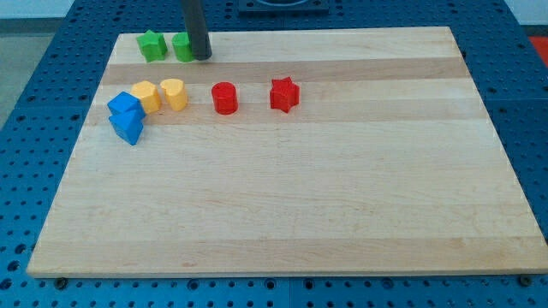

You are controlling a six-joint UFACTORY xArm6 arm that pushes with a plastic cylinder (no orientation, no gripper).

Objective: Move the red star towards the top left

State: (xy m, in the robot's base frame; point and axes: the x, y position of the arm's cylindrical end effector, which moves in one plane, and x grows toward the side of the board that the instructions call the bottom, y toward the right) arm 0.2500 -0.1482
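The red star (283,94) lies on the wooden board (291,197) in the upper middle of the view. My tip (201,56) rests near the board's top left, touching the right side of a green block (181,46) and partly hiding it. The tip is well to the left of the red star and above it, apart from it. A red cylinder (224,97) lies just left of the star with a small gap between them.
A green star (152,45) sits left of the green block. Two yellow blocks (145,96) (174,93) lie side by side left of the red cylinder. Two blue blocks (125,106) (128,127) touch each other near the board's left edge.
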